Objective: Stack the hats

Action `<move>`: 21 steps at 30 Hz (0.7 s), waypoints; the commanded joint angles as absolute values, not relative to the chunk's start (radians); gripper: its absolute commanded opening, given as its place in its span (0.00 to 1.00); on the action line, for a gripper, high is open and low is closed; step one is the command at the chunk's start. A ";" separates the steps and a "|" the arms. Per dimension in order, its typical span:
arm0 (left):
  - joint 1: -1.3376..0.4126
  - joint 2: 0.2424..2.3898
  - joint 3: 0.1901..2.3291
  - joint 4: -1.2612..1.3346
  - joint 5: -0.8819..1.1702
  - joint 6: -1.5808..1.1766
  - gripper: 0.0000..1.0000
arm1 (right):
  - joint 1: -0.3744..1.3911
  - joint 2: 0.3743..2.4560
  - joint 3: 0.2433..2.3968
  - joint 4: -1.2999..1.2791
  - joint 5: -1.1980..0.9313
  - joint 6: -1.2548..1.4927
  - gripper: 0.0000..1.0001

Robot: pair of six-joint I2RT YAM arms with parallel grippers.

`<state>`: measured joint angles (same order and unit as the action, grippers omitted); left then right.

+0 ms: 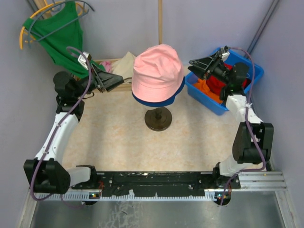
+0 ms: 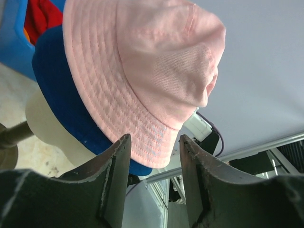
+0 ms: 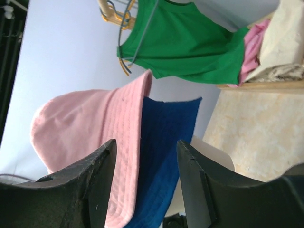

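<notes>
The pink bucket hat (image 1: 157, 69) sits on top of the navy blue hat (image 1: 159, 101), whose rim shows only below the pink brim. Both are on a stand with a round dark base (image 1: 158, 118) at the middle of the table (image 1: 109, 137). To the right, a blue bin (image 1: 210, 103) holds a red hat (image 1: 216, 85) and an orange hat (image 1: 202, 85). The left gripper (image 2: 153, 142) hangs just left of the stacked hats, its jaws apart and holding nothing. The right gripper (image 3: 145, 147) is above the bin, pointing left toward the stack, its jaws also spread and empty. At the far left hangs a green garment (image 1: 61, 38), with a pink cloth (image 1: 107, 65) and a beige cloth (image 1: 124, 61) beside it.
</notes>
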<state>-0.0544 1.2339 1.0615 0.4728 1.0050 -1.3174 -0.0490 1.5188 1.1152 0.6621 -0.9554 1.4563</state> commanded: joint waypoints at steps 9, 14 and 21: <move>-0.267 1.219 1.133 0.177 0.825 -1.276 0.55 | 0.019 1.708 1.354 0.950 -1.004 1.643 0.55; -0.294 1.235 1.155 0.158 0.806 -1.279 0.55 | 0.052 1.749 1.377 0.950 -1.005 1.647 0.55; -0.298 1.239 1.185 0.104 0.802 -1.251 0.55 | 0.066 1.788 1.410 0.991 -1.001 1.697 0.56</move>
<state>-0.2886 1.2362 1.1435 0.1402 0.8230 -1.2789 0.0616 1.7752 1.3361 0.8963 -0.9989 1.6535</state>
